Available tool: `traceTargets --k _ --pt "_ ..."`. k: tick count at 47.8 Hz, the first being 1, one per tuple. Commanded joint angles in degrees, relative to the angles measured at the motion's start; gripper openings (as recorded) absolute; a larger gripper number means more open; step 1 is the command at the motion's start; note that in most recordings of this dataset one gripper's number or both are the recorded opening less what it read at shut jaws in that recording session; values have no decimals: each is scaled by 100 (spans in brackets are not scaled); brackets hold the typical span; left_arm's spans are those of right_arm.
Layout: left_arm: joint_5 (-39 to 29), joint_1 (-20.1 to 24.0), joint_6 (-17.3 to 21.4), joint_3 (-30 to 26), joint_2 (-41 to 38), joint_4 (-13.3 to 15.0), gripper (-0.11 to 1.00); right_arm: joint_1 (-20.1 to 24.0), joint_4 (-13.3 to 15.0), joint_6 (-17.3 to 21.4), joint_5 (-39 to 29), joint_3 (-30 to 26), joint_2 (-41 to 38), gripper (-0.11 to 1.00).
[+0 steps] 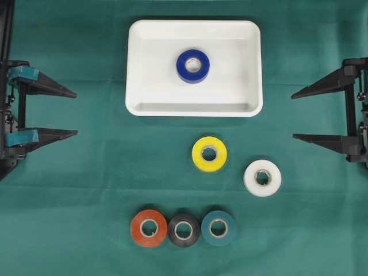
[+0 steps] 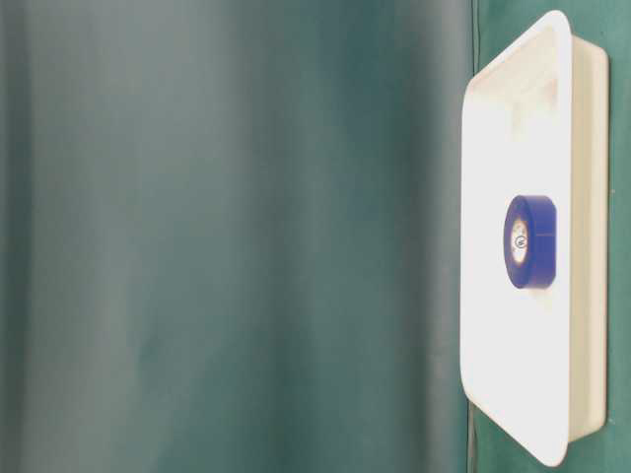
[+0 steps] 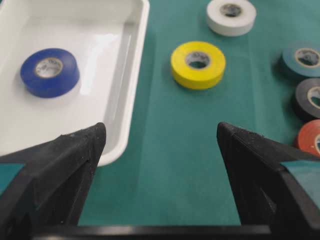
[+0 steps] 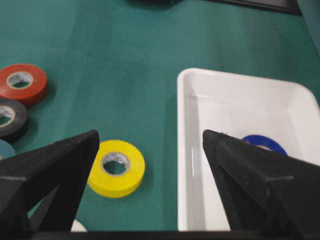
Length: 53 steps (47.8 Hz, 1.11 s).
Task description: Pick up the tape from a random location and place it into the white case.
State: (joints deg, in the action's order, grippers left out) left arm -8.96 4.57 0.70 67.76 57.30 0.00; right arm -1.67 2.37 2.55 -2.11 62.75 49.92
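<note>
Your white case (image 1: 194, 106) sits at the top centre of the green cloth (image 1: 86, 190), between the two arms and apart from both. A blue tape roll (image 1: 193, 65) lies flat inside it, near the middle of the floor, clear of the walls. From the left wrist camera the case's near corner shows just beside one finger (image 3: 75, 150) of the left gripper (image 1: 76, 114), though you cannot tell from there whether they touch; overhead they are clearly apart.

Both of your tools are spread wide and carry nothing. The left gripper hangs at the left edge, tips pointing toward the case. The right gripper (image 1: 292, 117) mirrors it at the right edge, jaws equally parted and bare.

Outside the case, a yellow roll (image 1: 209, 153) lies below it, a white roll (image 1: 263, 177) just to its lower right. Further down, red (image 1: 149, 227), black (image 1: 184, 230) and teal (image 1: 218, 228) rolls lie in a row, neighbours touching or nearly so.
</note>
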Motion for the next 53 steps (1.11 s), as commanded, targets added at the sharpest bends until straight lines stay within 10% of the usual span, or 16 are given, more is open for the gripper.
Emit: traceTargets --k 1,53 --pt "53 -18 -9 -70 -35 9 90 18 -18 9 -18 -70 -18 92" --pt "105 -18 -9 -79 -35 9 90 633 -44 9 -149 -378 -483 92"
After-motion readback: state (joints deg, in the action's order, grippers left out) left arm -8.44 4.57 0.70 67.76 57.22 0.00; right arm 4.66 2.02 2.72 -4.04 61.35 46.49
